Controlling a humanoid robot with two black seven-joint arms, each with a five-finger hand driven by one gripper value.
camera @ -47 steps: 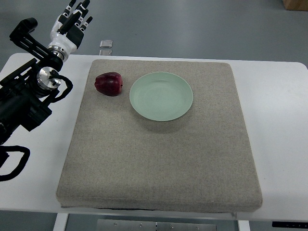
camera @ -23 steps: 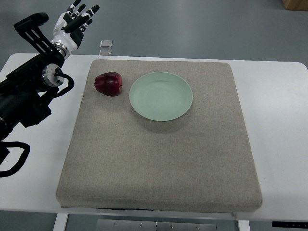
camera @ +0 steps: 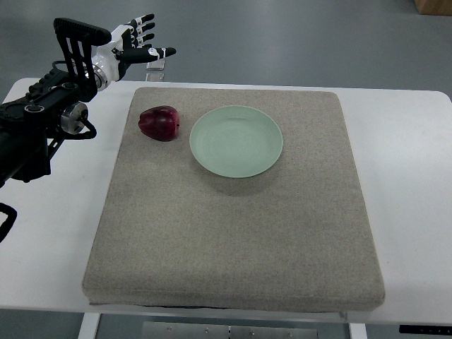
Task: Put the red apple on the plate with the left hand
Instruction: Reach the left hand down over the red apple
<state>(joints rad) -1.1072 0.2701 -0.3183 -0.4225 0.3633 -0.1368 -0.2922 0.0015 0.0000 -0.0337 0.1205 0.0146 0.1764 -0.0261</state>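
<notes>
Left arm (camera: 42,123): black, comes in from the left edge and lies over the left part of the surface, reaching toward the far side.
Left hand (camera: 131,48): above the far left edge of the surface, beyond the mat's far left corner; fingers (camera: 159,51) spread and pointing right, holding nothing; apart from the apple.
Surface (camera: 417,183): white, carries the mat.
Mat (camera: 233,240): grey-beige, square, covers most of the surface.
Clear object (camera: 155,67): small, at the far edge of the surface just beyond the mat, partly behind the fingers; what it is cannot be told.
Apple (camera: 159,123): dark red, lies on the mat near its far left corner, just left of the plate, close to its rim but not on it.
Plate (camera: 236,141): pale green, round, on the far half of the mat, nothing in it.
</notes>
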